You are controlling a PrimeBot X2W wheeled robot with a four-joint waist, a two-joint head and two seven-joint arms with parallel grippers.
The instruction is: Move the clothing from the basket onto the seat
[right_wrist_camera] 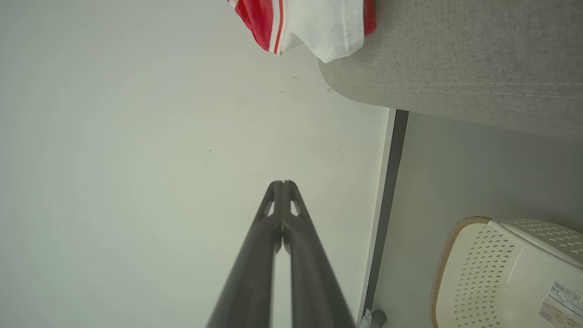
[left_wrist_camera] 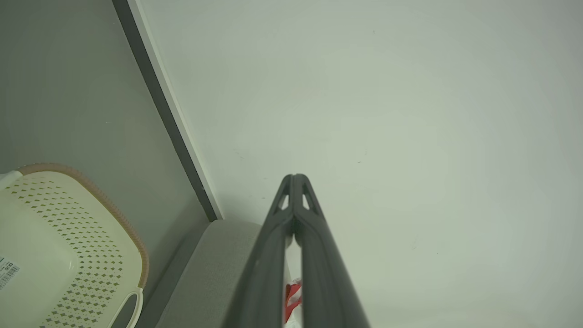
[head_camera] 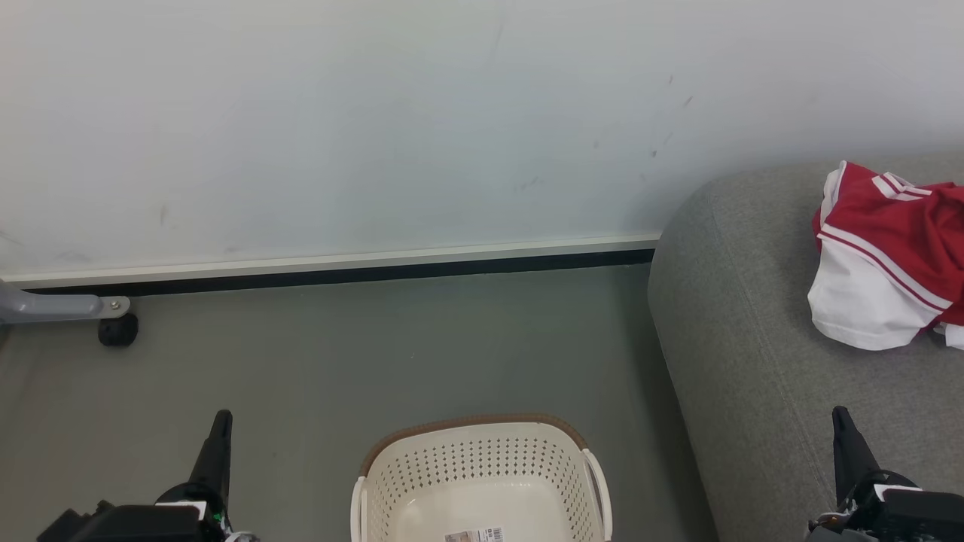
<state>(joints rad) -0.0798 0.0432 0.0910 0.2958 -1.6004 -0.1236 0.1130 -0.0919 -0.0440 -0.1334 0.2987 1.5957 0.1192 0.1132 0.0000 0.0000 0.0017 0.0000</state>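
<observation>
Evidently the transfer step is still to come, by my reading. My left gripper sits closed and empty at lower left, above the floor. To its right, the basket shows a bare bottom apart from a label. Further right, the clothing lies bunched on the seat, well apart from both grippers. My right gripper is closed on nothing, above the seat's near part. The next move calls for grasping the clothing and putting it in the basket.

The basket was cut off by the head view's bottom edge; the print on its label was too small to read. The clothing ran off the right edge.
</observation>
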